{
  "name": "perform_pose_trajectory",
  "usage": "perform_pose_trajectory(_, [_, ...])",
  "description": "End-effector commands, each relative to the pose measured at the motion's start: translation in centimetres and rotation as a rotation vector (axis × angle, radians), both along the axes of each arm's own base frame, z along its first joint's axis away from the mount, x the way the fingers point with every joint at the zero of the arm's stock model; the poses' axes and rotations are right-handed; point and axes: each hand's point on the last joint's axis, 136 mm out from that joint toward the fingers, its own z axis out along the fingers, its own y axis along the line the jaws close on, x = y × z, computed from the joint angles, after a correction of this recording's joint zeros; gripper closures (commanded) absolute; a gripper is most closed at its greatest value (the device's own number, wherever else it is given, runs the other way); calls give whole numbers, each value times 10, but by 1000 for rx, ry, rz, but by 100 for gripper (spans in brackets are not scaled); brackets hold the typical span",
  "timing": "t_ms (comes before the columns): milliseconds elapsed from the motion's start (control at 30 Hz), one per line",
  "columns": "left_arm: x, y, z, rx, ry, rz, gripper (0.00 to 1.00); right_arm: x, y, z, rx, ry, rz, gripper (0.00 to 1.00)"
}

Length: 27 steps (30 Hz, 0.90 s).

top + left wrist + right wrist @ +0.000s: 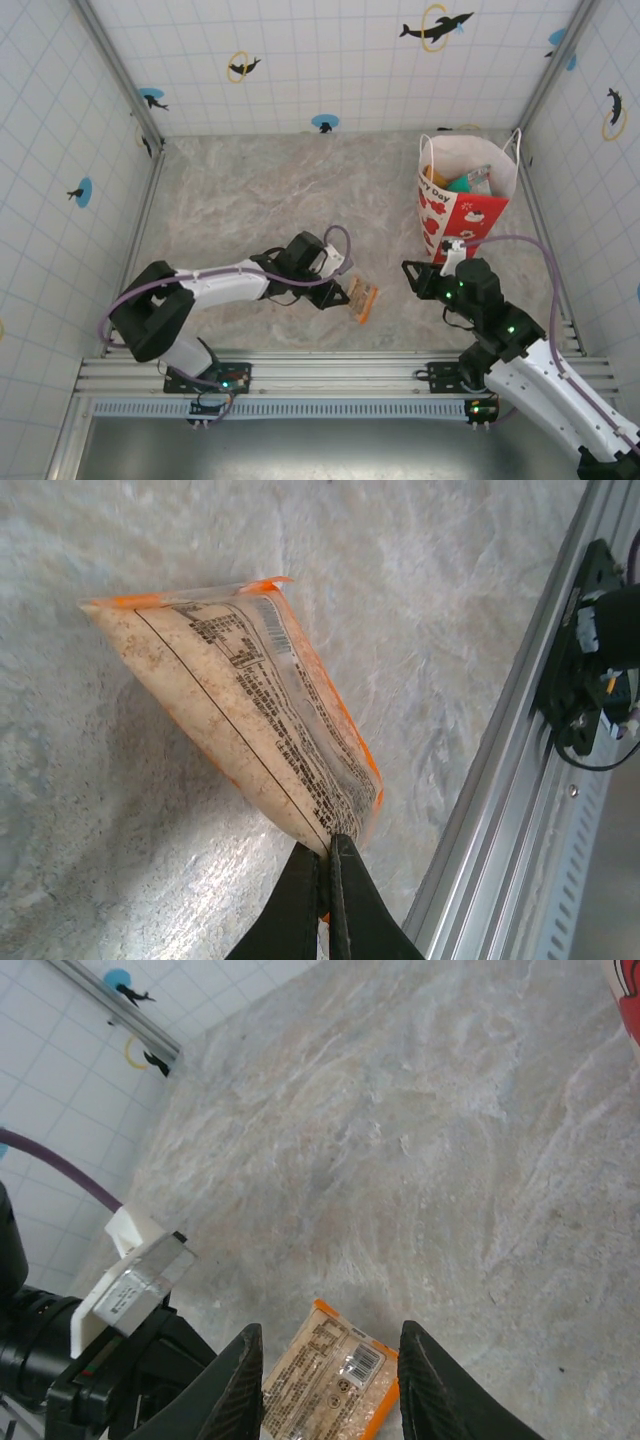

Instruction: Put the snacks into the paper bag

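**Already pinched, not yet bagged**

Overhead, the left gripper (345,292) is clamped on one end of a small clear wrapped bar (363,300) with orange edges and a beige-brown filling. It sits low over the grey marbled table (250,200), near the front edge and between the two arms. The upright white-and-red paper gift bag (470,215) with white loop handles stands at the far right, well apart from the wrapped bar. Glossy packets (465,183), teal and orange among them, lie inside its open mouth. The right gripper (412,273) hangs just in front of the bag, jaws partly apart with nothing between them.

From the left wrist, two dark fingers (300,900) press together on a corner seam of the wrapped bar (250,710). Its printed label faces up and it tilts away over the table (450,600); whether its far end touches the stone I cannot tell. A silver aluminium rail (500,810) runs along the right.

From the right wrist, the black fingers (240,1380) stand moderately apart and empty above the table (400,1110). The wrapped bar (335,1380) shows beyond the gap. A red patch at the upper right corner is probably the bag's wall.
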Motion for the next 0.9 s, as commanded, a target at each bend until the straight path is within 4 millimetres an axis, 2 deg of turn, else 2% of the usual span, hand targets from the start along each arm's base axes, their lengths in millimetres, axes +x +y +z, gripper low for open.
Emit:
perform_pose_trajectory(0, [13,-5,27,-80,-100,25,100,7,3,17,57,-96,-12,61])
perform_pose_trajectory(400, [39,0,94,-304,-288,99,100,7,15,21,131,-175,45,59])
perform_pose_trajectory(500, [43,-1,110,-360,-284,128,100,5,22,23,155,-201,84,57])
perform_pose_trajectory(733, [37,-9,132,-495,-240,112,100,-2,38,35,295,-236,163,54])
perform_pose_trajectory(867, [26,-13,144,-575,-221,58,100,1,39,35,331,-224,149,52])
